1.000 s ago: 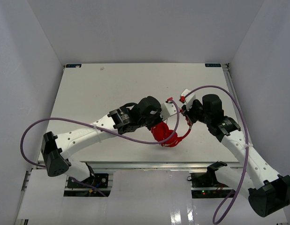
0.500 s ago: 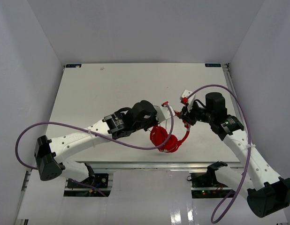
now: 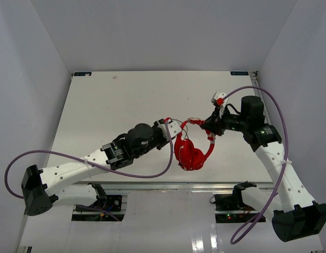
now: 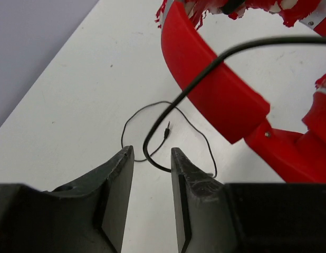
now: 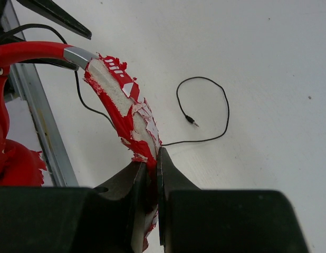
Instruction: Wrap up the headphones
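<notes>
Top external view: the headphones (image 3: 190,154) sit near the front edge of the table (image 3: 110,100), between the two arms. The right gripper (image 3: 208,125) is clamped on the top of the headband (image 3: 209,149), and the ear cups (image 3: 188,157) bunch together lower down, towards the left arm. This view does not show whether the cups rest on the table or hang just above it.

The headphones are bright red. In the right wrist view the headband's covering has flaked off in ragged patches, baring a pale layer beneath. A short silver-grey section joins this part to a smooth red arc. The right gripper's jaws are pressed tight on the peeling part, whose lower end is hidden between the fingers.

The cord (image 4: 205,68) is thin and dark. One stretch crosses the air in front of the headband and dips in a curve between the fingers of the left gripper (image 4: 151,153). Those jaws stand apart with a clear gap and pinch nothing. Beyond them, finer cord lies on the table in a loose loop ending at a small plug (image 4: 167,128).

The left wrist view cuts the ear cups off at the right edge, and the cord's join to the cups cannot be made out.
</notes>
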You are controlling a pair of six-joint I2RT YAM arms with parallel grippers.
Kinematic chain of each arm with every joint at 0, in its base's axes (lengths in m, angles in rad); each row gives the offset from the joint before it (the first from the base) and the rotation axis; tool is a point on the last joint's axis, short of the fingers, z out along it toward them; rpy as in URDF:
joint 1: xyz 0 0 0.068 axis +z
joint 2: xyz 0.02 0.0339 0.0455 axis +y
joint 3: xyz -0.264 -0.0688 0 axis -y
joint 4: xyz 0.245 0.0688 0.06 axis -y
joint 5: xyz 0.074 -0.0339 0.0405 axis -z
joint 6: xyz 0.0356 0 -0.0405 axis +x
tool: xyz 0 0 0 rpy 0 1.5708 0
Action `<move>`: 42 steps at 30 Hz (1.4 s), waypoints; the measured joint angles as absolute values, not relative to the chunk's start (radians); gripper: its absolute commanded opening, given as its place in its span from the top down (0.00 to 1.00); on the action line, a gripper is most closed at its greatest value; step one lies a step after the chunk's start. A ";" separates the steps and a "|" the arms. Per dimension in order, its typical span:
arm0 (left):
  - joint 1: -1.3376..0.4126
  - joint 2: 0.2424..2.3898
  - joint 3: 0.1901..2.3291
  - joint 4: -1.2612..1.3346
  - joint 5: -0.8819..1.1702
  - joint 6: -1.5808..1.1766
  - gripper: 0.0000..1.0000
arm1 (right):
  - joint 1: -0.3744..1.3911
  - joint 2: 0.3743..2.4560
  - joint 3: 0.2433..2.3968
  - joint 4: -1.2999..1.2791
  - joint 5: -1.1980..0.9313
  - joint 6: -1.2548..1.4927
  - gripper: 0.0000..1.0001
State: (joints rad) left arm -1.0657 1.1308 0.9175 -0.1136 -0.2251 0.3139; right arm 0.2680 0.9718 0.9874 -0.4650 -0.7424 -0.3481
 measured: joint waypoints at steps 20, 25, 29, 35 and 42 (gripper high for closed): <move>-1.024 1.167 0.561 0.555 -0.058 0.146 0.35 | 0.130 1.020 1.125 -0.468 -1.031 -0.117 0.92; -1.016 1.241 0.495 0.722 -0.037 0.089 0.35 | 0.092 1.040 1.166 -0.463 -1.064 -0.051 0.92; -1.016 1.337 0.467 0.858 -0.031 0.052 0.38 | 0.061 1.059 1.194 -0.440 -1.083 0.013 0.92; -1.015 1.504 0.469 0.999 -0.021 -0.006 0.60 | 0.024 1.084 1.203 -0.396 -1.101 0.122 0.92; -1.015 1.633 0.476 1.109 -0.006 -0.078 0.91 | -0.030 1.088 1.204 -0.356 -1.075 0.249 0.92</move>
